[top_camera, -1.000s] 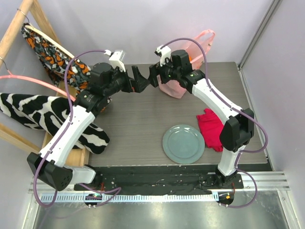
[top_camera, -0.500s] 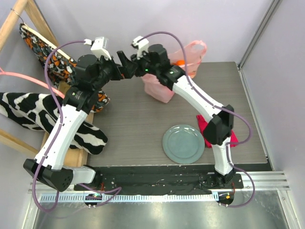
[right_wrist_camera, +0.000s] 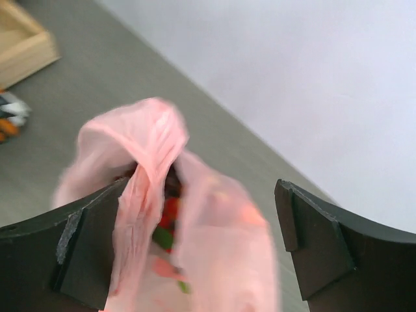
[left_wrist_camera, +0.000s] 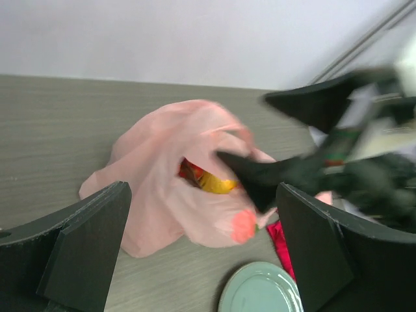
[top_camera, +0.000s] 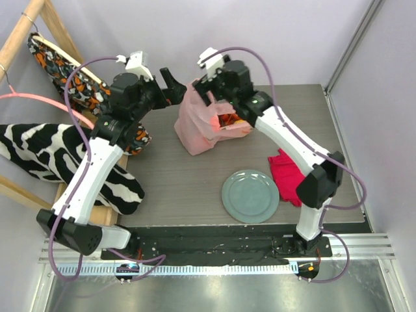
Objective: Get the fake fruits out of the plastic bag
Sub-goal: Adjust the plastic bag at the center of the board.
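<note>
The pale-pink plastic bag (top_camera: 195, 127) lies slumped on the table between both arms, its mouth gaping. Fake fruits show in the opening as a red and yellow patch (top_camera: 227, 120). In the left wrist view the bag (left_wrist_camera: 156, 175) shows a yellow fruit (left_wrist_camera: 214, 184) beside something red. My left gripper (top_camera: 170, 83) hangs open just left of the bag and above it, touching nothing (left_wrist_camera: 205, 253). My right gripper (top_camera: 203, 90) is open over the bag's top. Blurred bag film (right_wrist_camera: 149, 169) runs between its jaws along the left finger (right_wrist_camera: 91, 247), with red fruit (right_wrist_camera: 170, 209) inside.
A grey-green plate (top_camera: 250, 196) sits near the front, and a folded magenta-red cloth (top_camera: 286, 172) lies to its right under the right arm. Patterned clothes (top_camera: 65, 156) hang on a wooden rack (top_camera: 39, 19) at the left. A wall closes the back.
The bag has travelled left and toward the front with the right arm and now lies spread wider on the table. The left gripper has pulled back and to the left, staying open.
</note>
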Motion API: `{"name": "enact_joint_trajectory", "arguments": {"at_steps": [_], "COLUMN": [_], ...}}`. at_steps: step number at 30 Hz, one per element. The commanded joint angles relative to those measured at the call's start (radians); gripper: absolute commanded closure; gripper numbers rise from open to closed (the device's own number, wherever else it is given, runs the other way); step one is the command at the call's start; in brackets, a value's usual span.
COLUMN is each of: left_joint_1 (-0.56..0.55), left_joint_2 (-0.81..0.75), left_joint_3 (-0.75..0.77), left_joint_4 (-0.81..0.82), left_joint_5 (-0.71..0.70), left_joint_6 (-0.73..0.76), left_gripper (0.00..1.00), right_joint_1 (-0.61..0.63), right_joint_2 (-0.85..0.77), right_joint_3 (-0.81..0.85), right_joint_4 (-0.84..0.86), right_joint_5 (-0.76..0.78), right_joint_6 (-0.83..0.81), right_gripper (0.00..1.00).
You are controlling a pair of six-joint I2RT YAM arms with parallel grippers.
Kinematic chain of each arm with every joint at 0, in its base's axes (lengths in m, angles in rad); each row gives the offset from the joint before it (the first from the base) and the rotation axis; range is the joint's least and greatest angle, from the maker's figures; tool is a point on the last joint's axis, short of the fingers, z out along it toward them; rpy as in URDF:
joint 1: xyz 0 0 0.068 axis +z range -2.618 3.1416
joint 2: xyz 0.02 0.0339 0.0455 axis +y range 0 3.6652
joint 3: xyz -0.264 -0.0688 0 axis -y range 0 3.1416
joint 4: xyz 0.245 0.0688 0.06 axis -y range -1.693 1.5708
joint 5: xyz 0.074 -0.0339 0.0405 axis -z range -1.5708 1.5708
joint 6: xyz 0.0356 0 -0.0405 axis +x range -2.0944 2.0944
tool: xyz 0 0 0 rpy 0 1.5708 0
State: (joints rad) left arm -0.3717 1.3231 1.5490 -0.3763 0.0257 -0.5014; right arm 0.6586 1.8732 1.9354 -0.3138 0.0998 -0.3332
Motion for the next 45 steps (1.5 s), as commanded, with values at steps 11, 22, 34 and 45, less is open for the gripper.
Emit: {"name": "enact_joint_trajectory", "arguments": {"at_steps": [11,22,34,45], "left_joint_1": [0.043,0.004,-0.026,-0.064], "left_joint_2": [0.12,0.059,0.243,0.338], "left_joint_3": [-0.035,-0.113,0.063,0.128], "left_joint_4": [0.059,0.154,0.178,0.203], "left_joint_5": [0.216,0.456,0.33,0.338], "left_joint_6": [-0.18,-0.25,-0.27,-0.298], "left_gripper": [0.0,0.0,0.0,0.09], "right_joint_1": [-0.183,-0.217,-0.221,-0.251], "right_joint_2": [-0.387,-0.531,-0.436,-0.241], "right_joint_3": [-0.22,-0.383,-0.374,-0.259], "right_joint_4": [-0.027,-0.166,-0.255,-0.289], "right_joint_5": [-0.017,-0.189,-0.222,-0.212], "right_joint_6": [-0.05,-0.084,-0.23,-0.239], "right_gripper": [0.0,0.0,0.0,0.11]}}
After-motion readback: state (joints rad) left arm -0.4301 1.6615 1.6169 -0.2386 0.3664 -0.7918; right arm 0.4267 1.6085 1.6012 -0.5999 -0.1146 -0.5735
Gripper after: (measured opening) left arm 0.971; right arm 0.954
